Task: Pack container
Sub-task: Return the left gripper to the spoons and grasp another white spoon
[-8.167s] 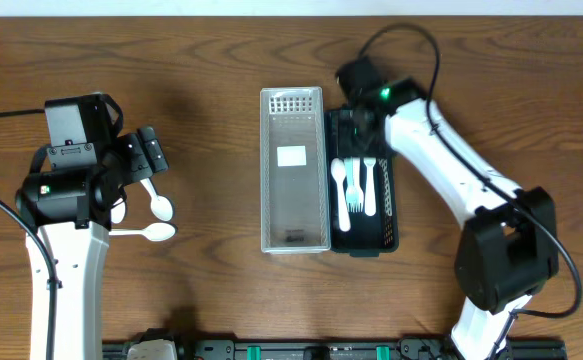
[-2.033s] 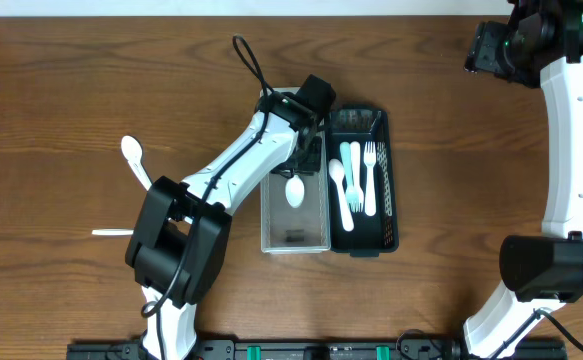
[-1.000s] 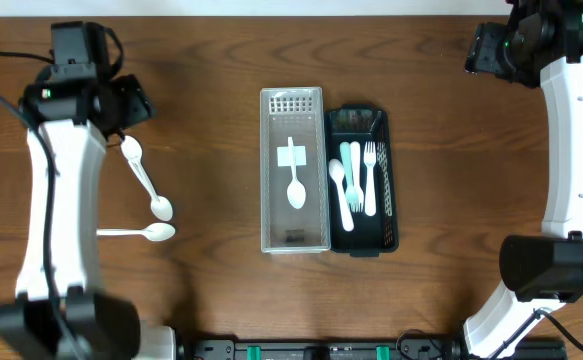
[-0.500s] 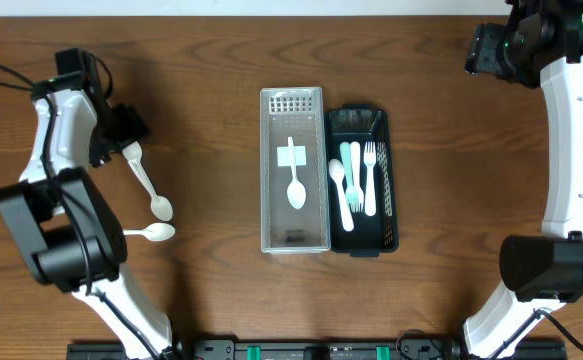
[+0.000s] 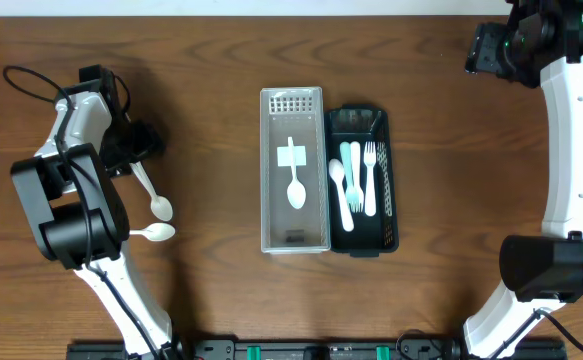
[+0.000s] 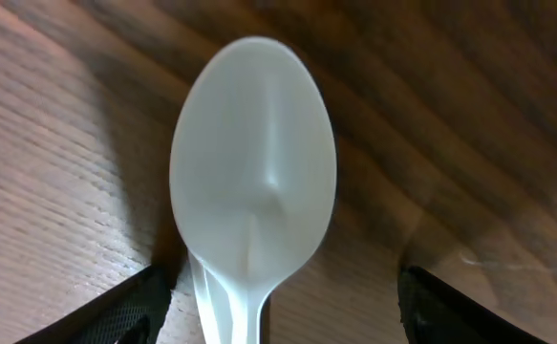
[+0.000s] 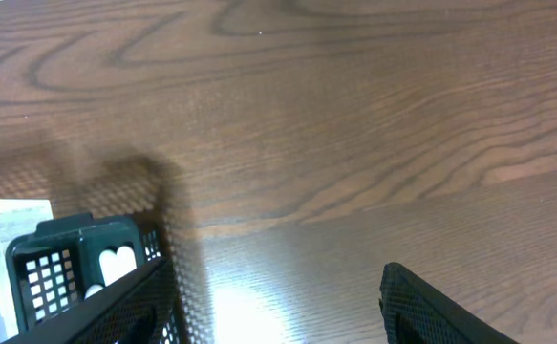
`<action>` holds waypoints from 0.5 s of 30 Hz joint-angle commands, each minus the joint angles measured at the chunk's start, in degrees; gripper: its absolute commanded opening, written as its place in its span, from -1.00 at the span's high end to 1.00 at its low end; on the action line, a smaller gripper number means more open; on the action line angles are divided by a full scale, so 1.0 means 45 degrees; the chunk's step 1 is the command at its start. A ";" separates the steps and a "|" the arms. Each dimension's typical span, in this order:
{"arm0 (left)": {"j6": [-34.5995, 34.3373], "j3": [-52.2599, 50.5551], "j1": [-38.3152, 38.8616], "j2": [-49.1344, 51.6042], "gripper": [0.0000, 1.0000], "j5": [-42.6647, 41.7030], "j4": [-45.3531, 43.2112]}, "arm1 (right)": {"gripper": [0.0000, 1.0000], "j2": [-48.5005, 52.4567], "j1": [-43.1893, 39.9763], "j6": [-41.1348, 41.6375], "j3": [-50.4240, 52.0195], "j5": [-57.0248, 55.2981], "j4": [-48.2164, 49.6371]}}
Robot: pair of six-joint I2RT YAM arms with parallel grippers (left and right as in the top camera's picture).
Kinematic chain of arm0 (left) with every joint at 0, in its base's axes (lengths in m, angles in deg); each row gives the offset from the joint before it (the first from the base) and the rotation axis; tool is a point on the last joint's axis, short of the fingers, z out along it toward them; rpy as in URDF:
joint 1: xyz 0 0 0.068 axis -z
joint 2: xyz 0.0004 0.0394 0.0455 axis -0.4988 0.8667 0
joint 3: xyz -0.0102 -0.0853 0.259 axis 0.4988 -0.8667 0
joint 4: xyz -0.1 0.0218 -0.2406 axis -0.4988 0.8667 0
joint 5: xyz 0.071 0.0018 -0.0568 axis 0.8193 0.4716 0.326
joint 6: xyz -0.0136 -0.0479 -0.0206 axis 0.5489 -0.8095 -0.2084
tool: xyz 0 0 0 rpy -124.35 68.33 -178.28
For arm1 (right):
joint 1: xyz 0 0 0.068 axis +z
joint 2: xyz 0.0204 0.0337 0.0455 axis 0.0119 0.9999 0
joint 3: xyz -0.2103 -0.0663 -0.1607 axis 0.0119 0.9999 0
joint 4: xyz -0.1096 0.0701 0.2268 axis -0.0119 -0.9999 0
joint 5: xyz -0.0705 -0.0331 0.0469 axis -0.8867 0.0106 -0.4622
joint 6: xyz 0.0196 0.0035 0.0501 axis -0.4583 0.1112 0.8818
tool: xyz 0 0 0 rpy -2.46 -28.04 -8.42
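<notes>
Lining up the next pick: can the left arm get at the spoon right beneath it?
Likely yes. The left gripper sits just above the spoon, open fingers either side of its handle, and nothing covers it.

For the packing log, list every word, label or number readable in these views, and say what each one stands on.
No text can be read in any view.
The white sticker inside the clear container: blank or too small to read.
The dark patch at that container's lower end in the overhead view: too small to read.
</notes>
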 commanded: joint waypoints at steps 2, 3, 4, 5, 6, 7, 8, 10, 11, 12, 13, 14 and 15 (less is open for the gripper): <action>0.0486 -0.0073 0.0000 0.0345 -0.51 -0.0126 -0.0083 | -0.44 0.0053 -0.0107 -0.0126 0.0097 -0.0087 -0.0015; 0.0563 -0.0073 0.0000 0.0301 -0.48 -0.0024 -0.0073 | -0.44 0.0053 -0.0107 -0.0126 0.0097 -0.0087 -0.0010; 0.0554 -0.0073 0.0005 0.0228 -0.48 0.0199 -0.0039 | -0.44 0.0053 -0.0107 -0.0126 0.0097 -0.0087 -0.0010; 0.0554 -0.0073 0.0005 0.0170 -0.48 0.0340 -0.0034 | -0.44 0.0053 -0.0107 -0.0126 0.0097 -0.0087 -0.0005; 0.0554 -0.0073 0.0005 0.0073 -0.49 0.0476 -0.0029 | -0.43 0.0053 -0.0107 -0.0121 0.0097 -0.0087 -0.0005; 0.0612 -0.0073 0.0015 -0.0044 -0.50 0.0549 -0.0044 | -0.44 0.0053 -0.0102 -0.0126 0.0097 -0.0087 -0.0005; 0.0797 -0.0073 0.0029 -0.0175 -0.50 0.0549 -0.0083 | -0.44 0.0053 -0.0107 -0.0126 0.0097 -0.0087 -0.0005; 0.1088 -0.0073 0.0102 -0.0345 -0.49 0.0539 -0.0141 | -0.44 0.0053 -0.0107 -0.0117 0.0097 -0.0087 0.0000; 0.1311 -0.0073 0.0155 -0.0418 -0.50 0.0534 -0.0146 | -0.44 0.0053 -0.0107 -0.0112 0.0097 -0.0083 0.0005; 0.1443 -0.0073 0.0219 -0.0471 -0.49 0.0539 -0.0136 | -0.44 0.0053 -0.0107 -0.0112 0.0097 -0.0083 0.0010; 0.1603 -0.0073 0.0296 -0.0486 -0.50 0.0539 -0.0131 | -0.44 0.0053 -0.0107 -0.0078 0.0097 -0.0087 0.0010; 0.1671 -0.0073 0.0379 -0.0486 -0.49 0.0539 -0.0117 | -0.44 0.0053 -0.0107 -0.0073 0.0097 -0.0087 0.0015; 0.1700 -0.0073 0.0466 -0.0486 -0.49 0.0539 -0.0092 | -0.44 0.0053 -0.0102 -0.0073 0.0097 -0.0087 0.0015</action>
